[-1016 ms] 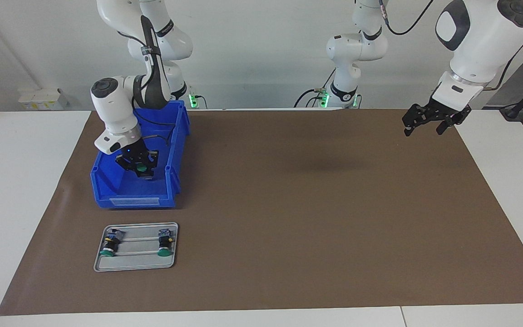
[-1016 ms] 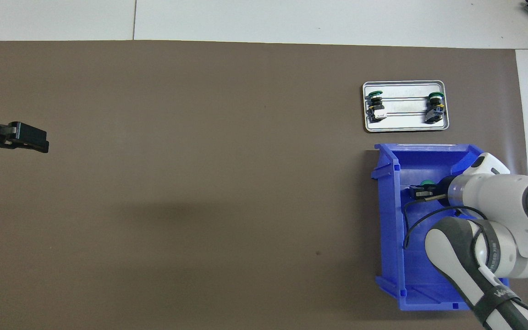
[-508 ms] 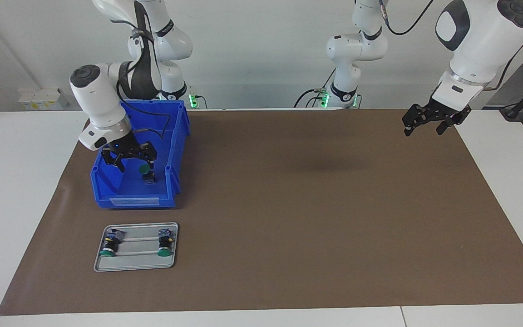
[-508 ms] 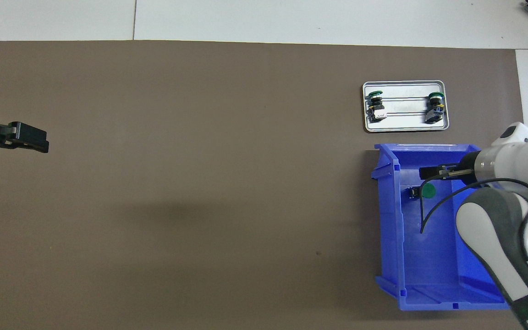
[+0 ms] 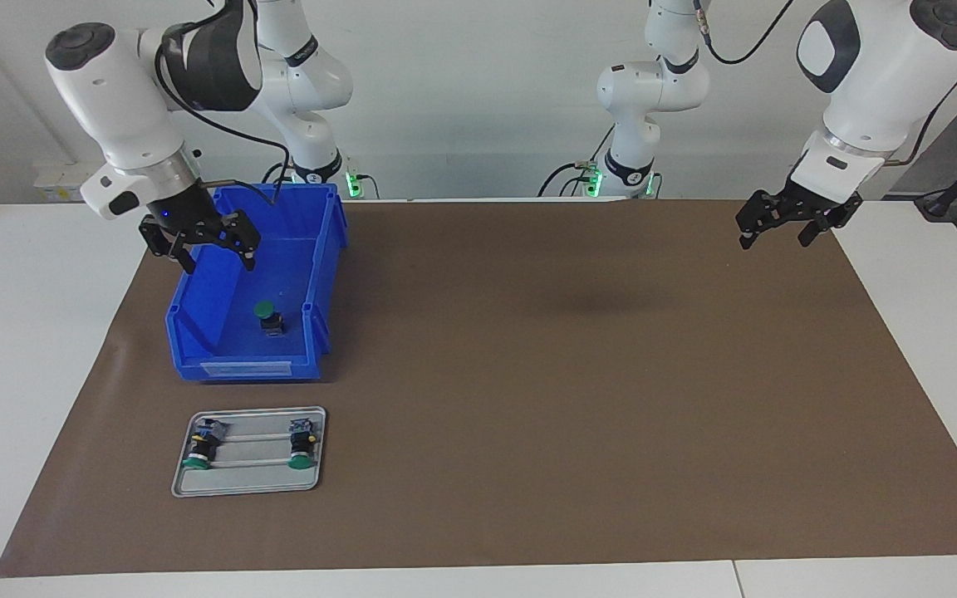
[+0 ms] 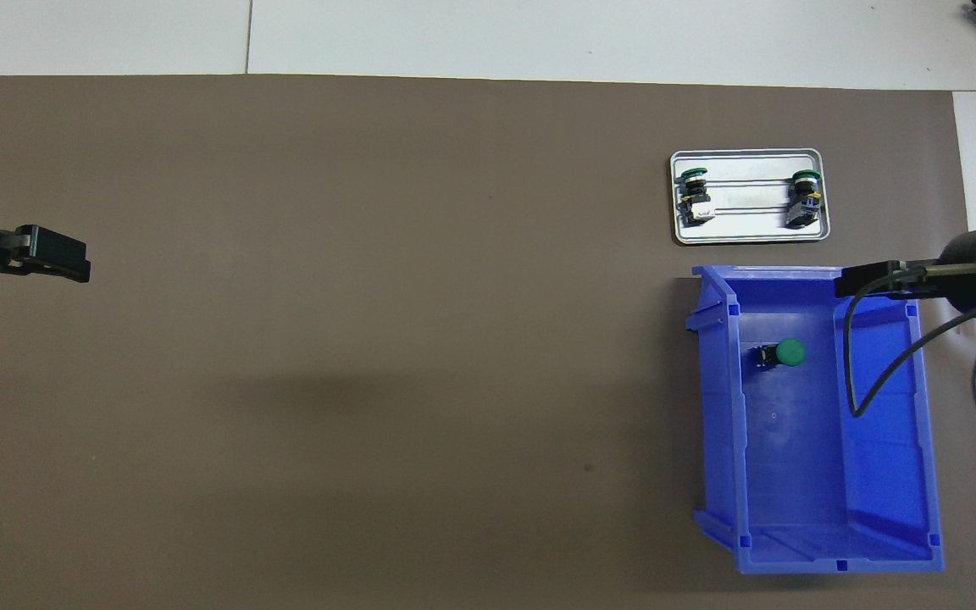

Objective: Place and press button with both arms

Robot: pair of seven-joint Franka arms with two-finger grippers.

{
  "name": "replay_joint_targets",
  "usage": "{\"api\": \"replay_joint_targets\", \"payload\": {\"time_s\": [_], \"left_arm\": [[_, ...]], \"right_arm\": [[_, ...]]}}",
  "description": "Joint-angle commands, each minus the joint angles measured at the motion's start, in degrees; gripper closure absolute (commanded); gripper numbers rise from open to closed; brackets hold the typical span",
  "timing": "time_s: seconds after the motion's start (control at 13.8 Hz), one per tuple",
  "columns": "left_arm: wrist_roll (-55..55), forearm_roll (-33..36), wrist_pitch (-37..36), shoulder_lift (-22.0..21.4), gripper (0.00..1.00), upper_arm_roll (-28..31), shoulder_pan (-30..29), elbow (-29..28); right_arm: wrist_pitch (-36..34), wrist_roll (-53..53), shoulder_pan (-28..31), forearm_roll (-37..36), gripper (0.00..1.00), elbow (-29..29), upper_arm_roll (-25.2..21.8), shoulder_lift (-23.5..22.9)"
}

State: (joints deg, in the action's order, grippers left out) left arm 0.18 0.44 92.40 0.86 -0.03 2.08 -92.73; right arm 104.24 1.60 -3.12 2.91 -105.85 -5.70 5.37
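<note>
Up and away went your right gripper [image 5: 199,241]: a second ago it was down in the bin on the button, and now it hangs over the bin's [image 5: 196,349] edge on the right arm's end of the counter [image 5: 528,374]. Its two fingers are spread wide and hold nothing.

Next, look inside the bin. One button [image 5: 266,316] stands on the bin floor, green cap up, apart from the walls. So one button looks placed, and it seems the gripper let go of it there.

Farther from the robots than the bin lies the tray [image 5: 188,486]. Two more buttons [image 5: 302,444] lie on their sides in it, well apart, one at each end. I think these two have not had their turn yet.

Now go all the way to the left arm's end. Your left gripper [image 5: 786,223] waits in the air over the mat's edge, fingers apart, holding nothing.

My guess is you are early in the job: the pressing and the other buttons are left.
</note>
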Motion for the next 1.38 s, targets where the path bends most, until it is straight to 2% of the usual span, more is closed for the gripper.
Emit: {"api": "replay_joint_targets", "payload": {"time_s": [0.0, 0.15, 0.58, 0.8, 1.31], "left_arm": [[-0.27, 0.96, 0.86, -1.66, 0.0, -0.23, -0.23, -2.02], [-0.27, 0.96, 0.86, -1.66, 0.0, -0.23, -0.23, -2.02], [-0.27, 0.96, 0.86, -1.66, 0.0, -0.23, -0.23, -2.02], [-0.27, 0.96, 0.86, -1.66, 0.0, -0.23, -0.23, -2.02], [-0.27, 0.96, 0.86, -1.66, 0.0, -0.23, -0.23, -2.02]], "right_arm": [[-10.34, -2.12, 2.23, -1.76, 0.0, 11.07, 0.43, -2.73], [-16.68, -2.91, 3.73, -1.77, 0.0, 18.37, 0.43, -5.97], [-16.53, -2.57, 3.47, -2.56, 0.0, 16.2, 0.61, -5.46], [-16.53, -0.37, 3.3, -6.68, 0.0, 16.81, 1.22, -5.64], [-16.71, -1.07, 3.21, -5.81, 0.0, 16.38, 2.54, -4.14]]}}
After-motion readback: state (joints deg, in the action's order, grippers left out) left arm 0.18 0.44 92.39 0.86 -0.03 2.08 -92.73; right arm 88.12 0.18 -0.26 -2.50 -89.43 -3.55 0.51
